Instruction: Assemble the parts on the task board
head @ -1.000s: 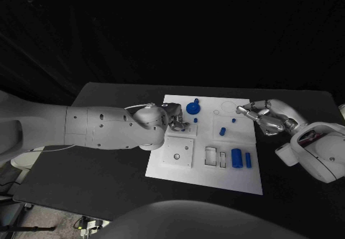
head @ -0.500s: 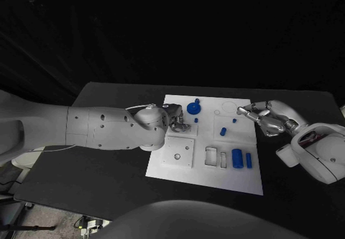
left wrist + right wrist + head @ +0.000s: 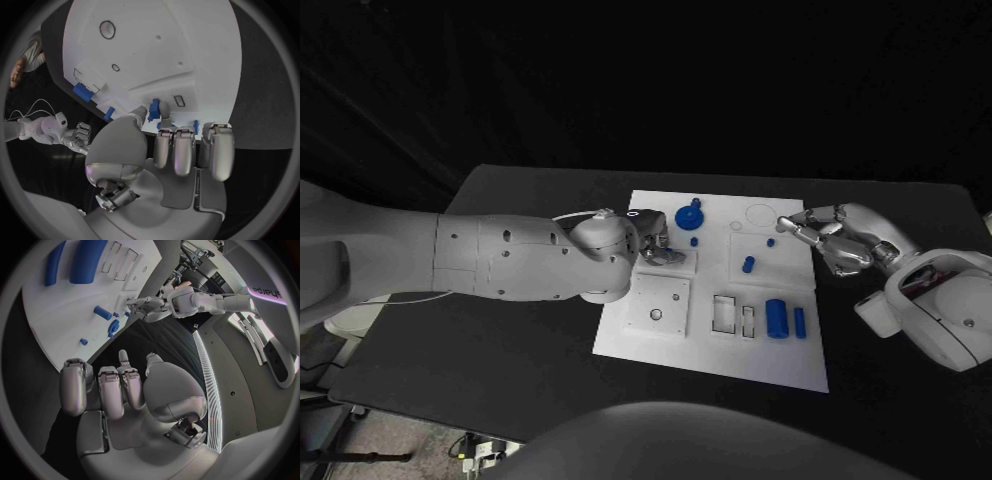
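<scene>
Left hand (image 3: 653, 245), fingers curled over the white task board's (image 3: 711, 355) far left part, is nearest the small blue part (image 3: 687, 215) between its thumb and finger; right hand (image 3: 837, 238), holding nothing visible, hangs off the right edge.

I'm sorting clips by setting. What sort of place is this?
Probably a robotics lab or test bench: a black table against a dark backdrop, a white task board carrying small blue parts, and two white robot arms working over it.
</scene>
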Robot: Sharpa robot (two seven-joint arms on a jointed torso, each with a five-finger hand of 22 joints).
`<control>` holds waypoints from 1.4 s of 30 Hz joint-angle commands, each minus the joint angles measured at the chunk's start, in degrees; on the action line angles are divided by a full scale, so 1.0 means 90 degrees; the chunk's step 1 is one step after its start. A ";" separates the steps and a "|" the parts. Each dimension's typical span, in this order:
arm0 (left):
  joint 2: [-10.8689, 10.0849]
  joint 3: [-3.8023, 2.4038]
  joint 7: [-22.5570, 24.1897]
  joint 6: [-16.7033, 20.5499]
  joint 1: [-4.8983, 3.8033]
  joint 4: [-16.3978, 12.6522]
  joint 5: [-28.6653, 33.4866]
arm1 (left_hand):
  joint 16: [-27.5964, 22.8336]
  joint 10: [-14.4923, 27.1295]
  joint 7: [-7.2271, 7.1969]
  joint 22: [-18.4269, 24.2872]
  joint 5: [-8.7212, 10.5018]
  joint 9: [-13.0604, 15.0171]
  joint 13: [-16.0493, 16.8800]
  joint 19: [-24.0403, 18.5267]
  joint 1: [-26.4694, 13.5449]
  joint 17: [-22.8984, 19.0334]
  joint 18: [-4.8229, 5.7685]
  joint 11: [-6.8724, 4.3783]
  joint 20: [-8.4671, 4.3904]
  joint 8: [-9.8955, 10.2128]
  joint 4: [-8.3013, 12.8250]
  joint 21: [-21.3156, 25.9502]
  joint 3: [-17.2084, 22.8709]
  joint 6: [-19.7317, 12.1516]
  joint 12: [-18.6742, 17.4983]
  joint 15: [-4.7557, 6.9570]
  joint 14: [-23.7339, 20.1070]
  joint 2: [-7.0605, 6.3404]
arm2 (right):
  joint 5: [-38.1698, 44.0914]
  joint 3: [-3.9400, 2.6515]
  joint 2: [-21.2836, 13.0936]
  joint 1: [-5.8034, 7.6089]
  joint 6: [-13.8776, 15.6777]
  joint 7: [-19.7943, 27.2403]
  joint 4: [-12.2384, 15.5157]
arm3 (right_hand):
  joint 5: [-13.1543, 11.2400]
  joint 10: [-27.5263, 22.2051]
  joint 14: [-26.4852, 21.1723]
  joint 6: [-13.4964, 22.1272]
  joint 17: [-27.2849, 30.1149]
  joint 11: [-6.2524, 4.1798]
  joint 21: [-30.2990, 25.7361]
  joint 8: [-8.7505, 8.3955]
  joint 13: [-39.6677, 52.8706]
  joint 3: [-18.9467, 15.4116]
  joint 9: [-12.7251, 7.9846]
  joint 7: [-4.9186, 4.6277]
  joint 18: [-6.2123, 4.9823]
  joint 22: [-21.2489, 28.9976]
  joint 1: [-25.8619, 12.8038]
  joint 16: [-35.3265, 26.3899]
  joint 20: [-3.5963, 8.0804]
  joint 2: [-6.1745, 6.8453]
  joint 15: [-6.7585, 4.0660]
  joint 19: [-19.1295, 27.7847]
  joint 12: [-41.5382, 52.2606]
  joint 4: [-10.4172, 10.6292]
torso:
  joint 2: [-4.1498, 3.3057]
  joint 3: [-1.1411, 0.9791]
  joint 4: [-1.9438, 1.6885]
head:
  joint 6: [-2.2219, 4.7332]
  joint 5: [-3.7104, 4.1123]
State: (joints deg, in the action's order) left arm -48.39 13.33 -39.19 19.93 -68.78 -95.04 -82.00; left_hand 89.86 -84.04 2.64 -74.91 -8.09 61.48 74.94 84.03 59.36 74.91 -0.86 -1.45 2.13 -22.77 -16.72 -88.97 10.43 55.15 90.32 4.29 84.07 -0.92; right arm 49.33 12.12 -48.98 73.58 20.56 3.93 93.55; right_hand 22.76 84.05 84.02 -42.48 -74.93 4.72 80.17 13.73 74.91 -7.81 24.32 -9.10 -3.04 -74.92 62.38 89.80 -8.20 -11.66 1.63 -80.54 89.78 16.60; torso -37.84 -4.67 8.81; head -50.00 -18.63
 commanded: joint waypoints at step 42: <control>-0.0050 -0.0003 0.0048 -0.0228 0.0009 -0.0084 0.0121 | 0.0016 -0.0663 -0.0124 -0.1618 -0.1060 0.0701 0.1674 0.0572 -0.0266 0.1676 0.0061 -0.0065 -0.0005 -0.0370 -0.0001 0.0004 -0.0634 0.0011 -0.0036 0.0025 0.0659 0.0221 | 0.0050 0.0001 -0.0047 -0.0034 -0.0224 -0.0085 0.0002 | 0.0034 0.0661 0.0664 -0.0032 -0.1674 0.0059 -0.0048 0.0025 0.1676 -0.0025 -0.0016 -0.0026 -0.0007 -0.1219 0.0069 0.0022 -0.0009 0.0006 0.0043 0.0022 0.0024 -0.0019 | 0.0000 0.0000 0.0001 | 0.0000 0.0015</control>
State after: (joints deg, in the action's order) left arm -48.92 13.31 -39.11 18.73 -68.70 -95.71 -81.26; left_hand 89.86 -83.83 1.50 -74.91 -17.42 67.74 74.94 83.83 56.37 74.90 -0.86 -1.66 2.34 -26.14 -16.72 -88.97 4.93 55.47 90.32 4.29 84.06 1.06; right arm 49.33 12.13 -49.40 73.33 19.62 3.25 93.53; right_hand 22.75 84.05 84.02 -42.48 -74.91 4.72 79.93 13.73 74.91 -7.81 24.27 -9.10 -3.04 -74.95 62.37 89.80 -8.19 -11.66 1.63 -80.54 89.78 16.60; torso -37.88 -4.67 8.84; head -50.00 -18.44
